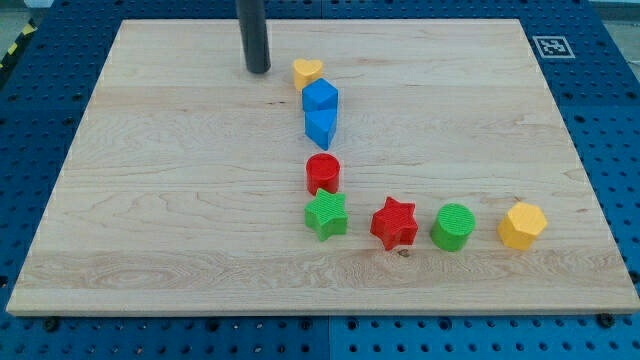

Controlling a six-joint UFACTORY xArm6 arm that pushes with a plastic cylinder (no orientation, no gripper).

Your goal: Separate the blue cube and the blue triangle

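The blue cube (321, 97) sits near the top middle of the wooden board (150, 200). The blue triangle (320, 128) lies right below it, touching it. A yellow heart (307, 71) touches the cube's upper left corner. My tip (258, 70) rests on the board to the left of the yellow heart, up and left of the blue cube, with a gap between the rod and the heart.
A red cylinder (323, 173) stands below the blue triangle. Below it runs a row: green star (326, 215), red star (394, 223), green cylinder (453, 226), yellow hexagon (522, 225). A marker tag (550, 46) sits at the board's top right corner.
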